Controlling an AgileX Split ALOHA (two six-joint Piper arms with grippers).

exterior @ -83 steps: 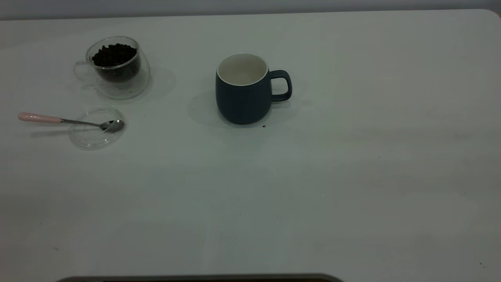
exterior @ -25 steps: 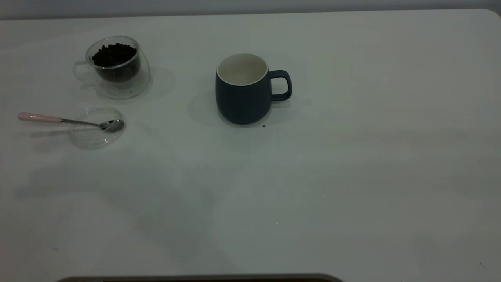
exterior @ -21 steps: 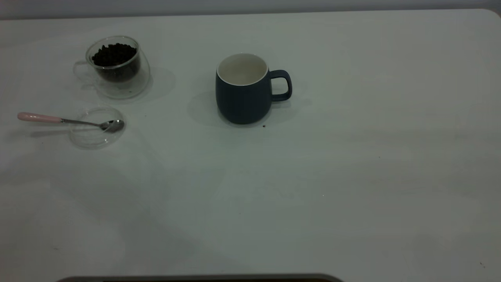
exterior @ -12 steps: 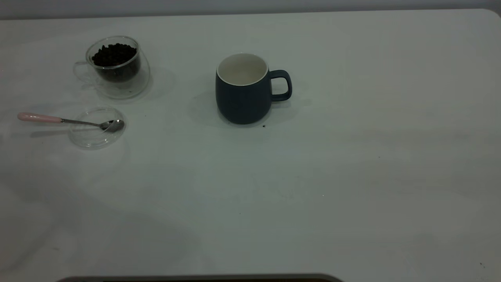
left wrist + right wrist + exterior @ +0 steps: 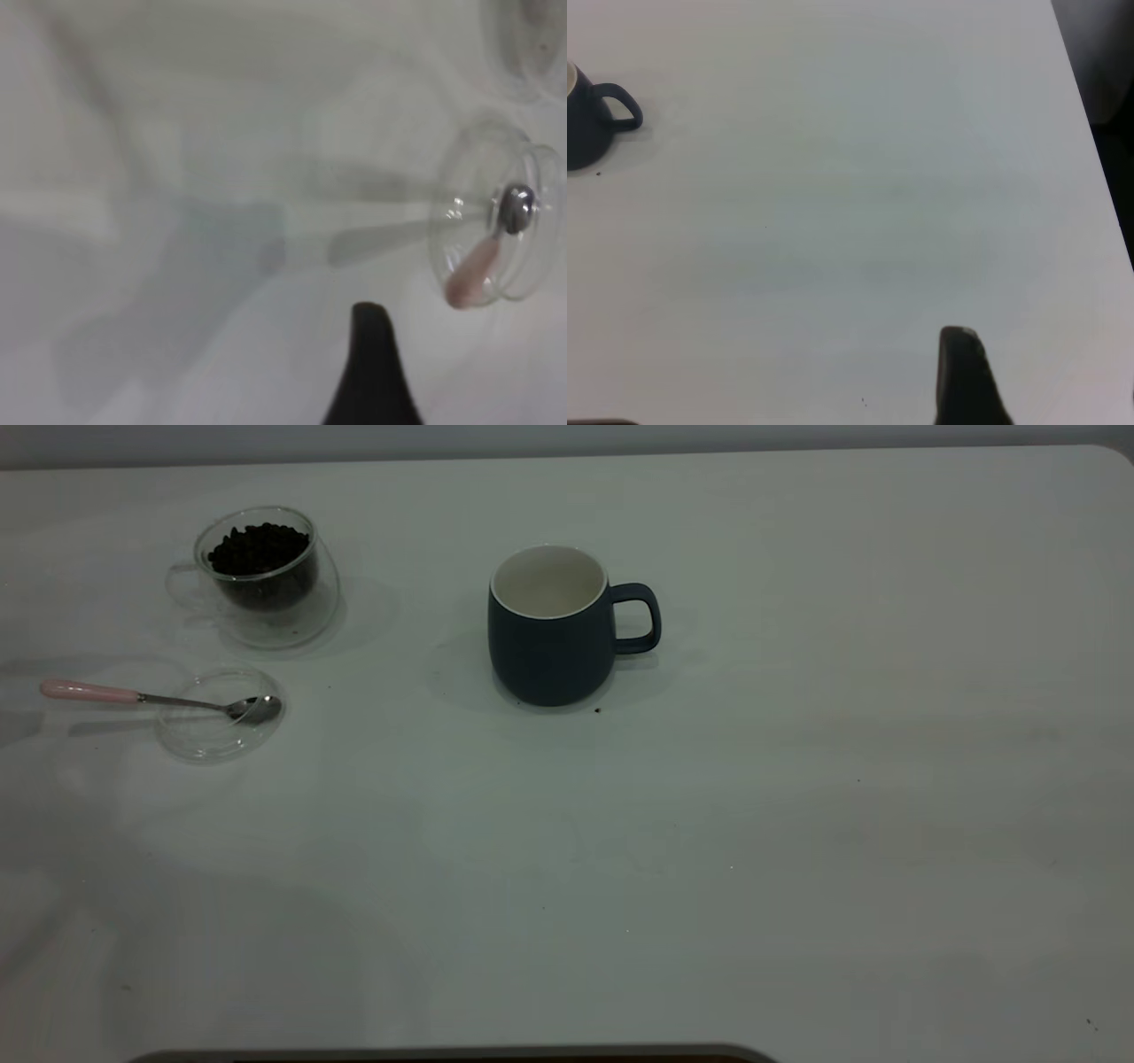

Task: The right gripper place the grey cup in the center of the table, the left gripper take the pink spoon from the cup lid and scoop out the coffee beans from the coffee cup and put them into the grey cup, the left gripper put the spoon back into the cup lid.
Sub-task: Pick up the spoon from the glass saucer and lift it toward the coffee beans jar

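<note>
A wide white desk (image 5: 797, 824) w/ a rounded far corner and a few tiny dark specks is seen under a grey wall strip. The grey cup (image 5: 549, 638) stands upright near the desk's middle, handle toward the right arm's side, interior looking empty. The coffee cup (image 5: 261, 576), w/ coffee beans (image 5: 259, 549) heaped inside, sits well apart from it on the left arm's side. The cup lid (image 5: 217, 731) lies just in front of the coffee cup, nearer the camera; the pink spoon (image 5: 133, 695) rests w/ its bowl in the lid and its pink handle sticking out past the rim, away from the grey cup.

Neither arm is visible in the exterior view. In the left wrist view, one dark tip of the left hand (image 5: 372, 363) is seen above the desk, near the lid but apart from the spoon; whether its fingers are apart or together cannot be told. The right hand (image 5: 966, 376) shows likewise as one dark tip over bare desk, well apart from the grey cup; its state cannot be told either.

Step in hand, as judged: spoon pick-up by the left hand, the cup placement appearing done. The pink handle is best approached where it overhangs the lid, fingers set across it, w/ a straight lift so the glass lid is not dragged or flipped. The spoon bowl should be kept level for the later scoop.

No brands, labels or writing can be read on any item
</note>
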